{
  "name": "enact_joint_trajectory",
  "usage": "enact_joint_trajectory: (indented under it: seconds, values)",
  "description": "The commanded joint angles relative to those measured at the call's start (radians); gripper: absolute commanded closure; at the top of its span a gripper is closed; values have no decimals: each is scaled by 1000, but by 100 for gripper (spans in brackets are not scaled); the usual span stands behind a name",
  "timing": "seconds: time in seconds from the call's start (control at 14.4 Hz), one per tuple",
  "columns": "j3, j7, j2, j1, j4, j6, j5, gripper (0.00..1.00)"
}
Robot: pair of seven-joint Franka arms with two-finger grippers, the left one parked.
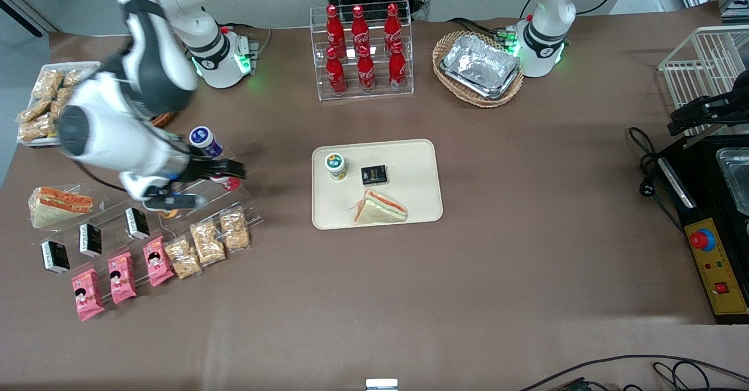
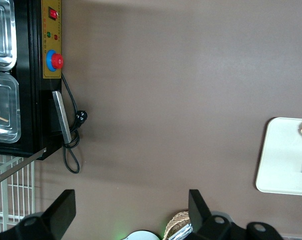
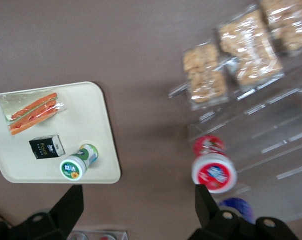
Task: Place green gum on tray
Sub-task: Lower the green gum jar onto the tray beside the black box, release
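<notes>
The green gum (image 1: 335,165) stands upright on the cream tray (image 1: 412,163), at the tray's corner nearest the working arm. It has a green body and a whitish lid with a yellow mark. My right gripper (image 1: 233,170) is open and empty. It hovers over the clear display stand, well apart from the tray, toward the working arm's end of the table. The right wrist view shows the gum (image 3: 78,162) on the tray (image 3: 98,130), with my open gripper (image 3: 138,210) over bare table beside the tray.
A wrapped sandwich (image 1: 379,208) and a small black box (image 1: 373,174) also lie on the tray. A blue-lidded bottle (image 1: 203,138), red-lidded bottles (image 3: 214,172) and snack packs (image 1: 208,242) sit on the display stand. A cola rack (image 1: 363,51) and a basket of foil trays (image 1: 478,66) stand farther back.
</notes>
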Motion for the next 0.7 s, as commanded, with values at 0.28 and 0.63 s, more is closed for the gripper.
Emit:
enact_joint_trajectory:
  seconds: [0.28,0.63]
  values:
    - [12,-76,12,-214,338,-317,-94,1]
    - [12,-76,26,-218,460,-390,-185,0]
